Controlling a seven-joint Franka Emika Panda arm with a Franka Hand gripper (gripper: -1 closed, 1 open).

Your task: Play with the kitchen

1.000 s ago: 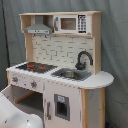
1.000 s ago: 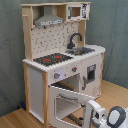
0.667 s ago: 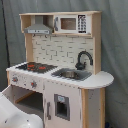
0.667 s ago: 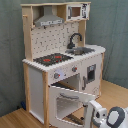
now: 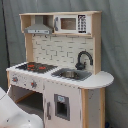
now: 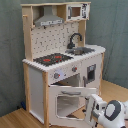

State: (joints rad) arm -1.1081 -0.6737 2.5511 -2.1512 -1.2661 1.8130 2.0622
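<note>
A grey fabric backdrop is seen hanging behind the scene in both exterior views, with soft vertical folds showing in it. In the second exterior view a light wooden floor is seen at the bottom, meeting the backdrop along its lower edge

This looks like a lab or test room rather than a home — the only kitchen here is a child's toy, white and pale wood, standing alone in both exterior views. Behind it hangs a plain grey-green curtain instead of a wall with cupboards, and under it is a bare wooden floor. A white robot arm leans in at the lower corner of the second exterior view — a staged setup, with no household clutter around it.
</note>
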